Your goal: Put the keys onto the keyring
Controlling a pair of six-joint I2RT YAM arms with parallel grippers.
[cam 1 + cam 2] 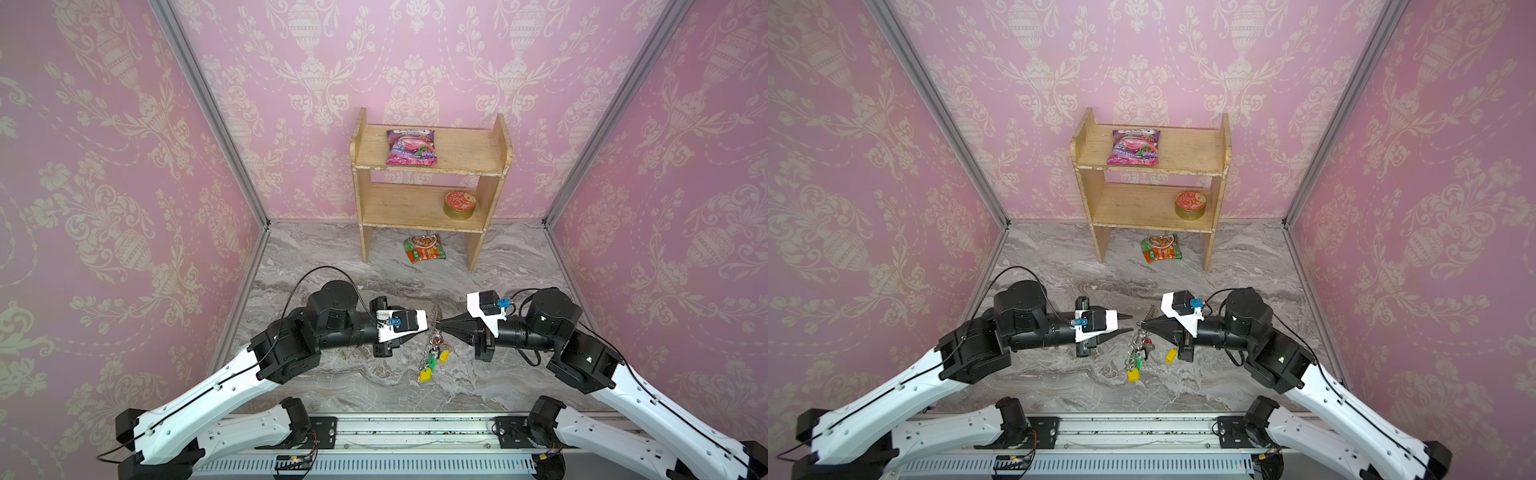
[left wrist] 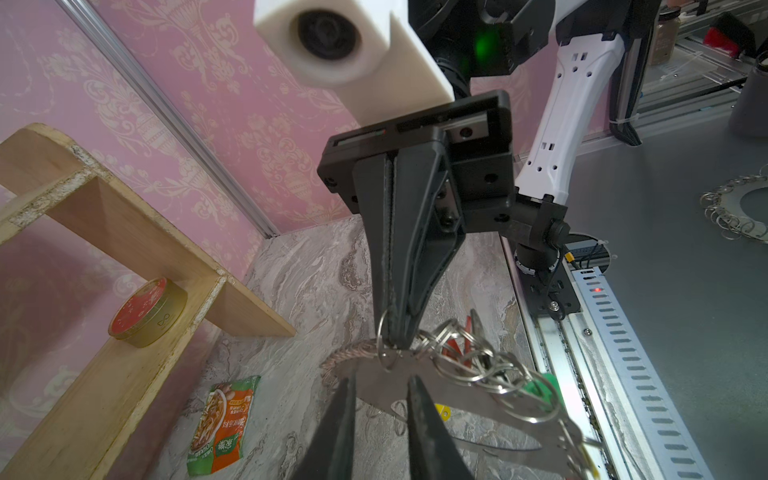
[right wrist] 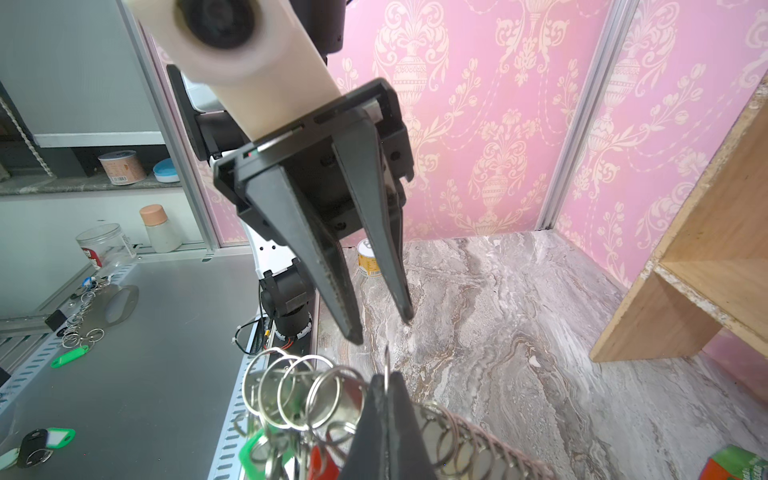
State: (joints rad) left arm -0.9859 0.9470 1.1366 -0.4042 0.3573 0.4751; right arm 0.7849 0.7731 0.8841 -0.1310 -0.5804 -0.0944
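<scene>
Keyring held off the bench by right pincer.
Right pincer pressed together on the keyring's edge; keys with green, yellow and red tags hang beneath. Left pincer slightly spread, tips just beside the ring, gripping nothing. One yellow-tagged key lies apart on the bench.

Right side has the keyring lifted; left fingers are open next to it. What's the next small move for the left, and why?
Probably move the left gripper in to the keyring and close on it, to take hold before the right lets go. The right gripper is shut on the keyring, holding it up with tagged keys hanging, and the left fingers stand apart, empty.
</scene>
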